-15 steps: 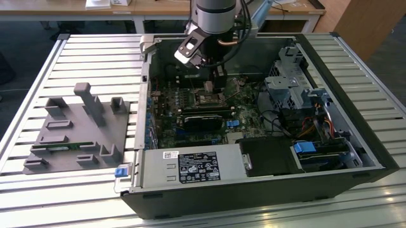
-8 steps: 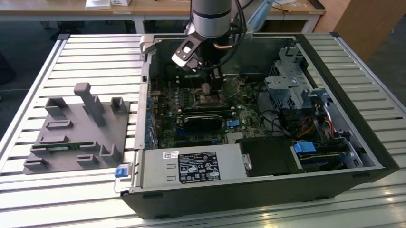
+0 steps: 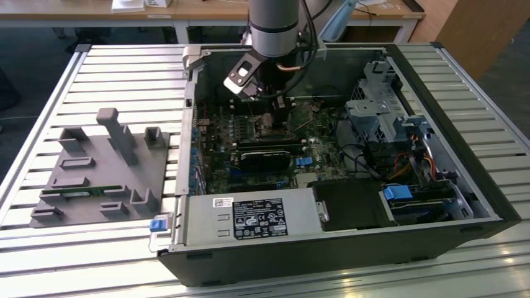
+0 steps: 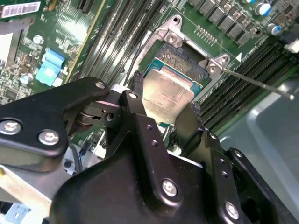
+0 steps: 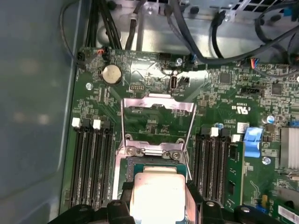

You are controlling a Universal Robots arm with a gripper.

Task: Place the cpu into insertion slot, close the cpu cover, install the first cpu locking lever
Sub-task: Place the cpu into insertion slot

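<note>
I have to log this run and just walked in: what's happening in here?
The robot arm is reaching into an open computer case. Its gripper holds the cpu between its fingers, right over the insertion slot on the motherboard. Whether it is seated, I cannot tell. The cpu cover is swung open.

My two wrist cameras ride close above the insertion slot [image 5: 149,162] [image 4: 180,60] and look down on it past my gripper [image 5: 159,189] [image 4: 166,95]. The first wrist view faces it almost straight; the second wrist view looks more slantwise, over the gripper's black body. Both share the slot, the cpu [image 5: 156,193] [image 4: 168,91] between my fingers, and the green board [image 5: 154,123] [image 4: 70,28] around the slot. The exterior view stands well apart from the slot, high outside the computer case [image 3: 463,205], looking obliquely down into it, with my arm [image 3: 273,25] above the slot.
</note>
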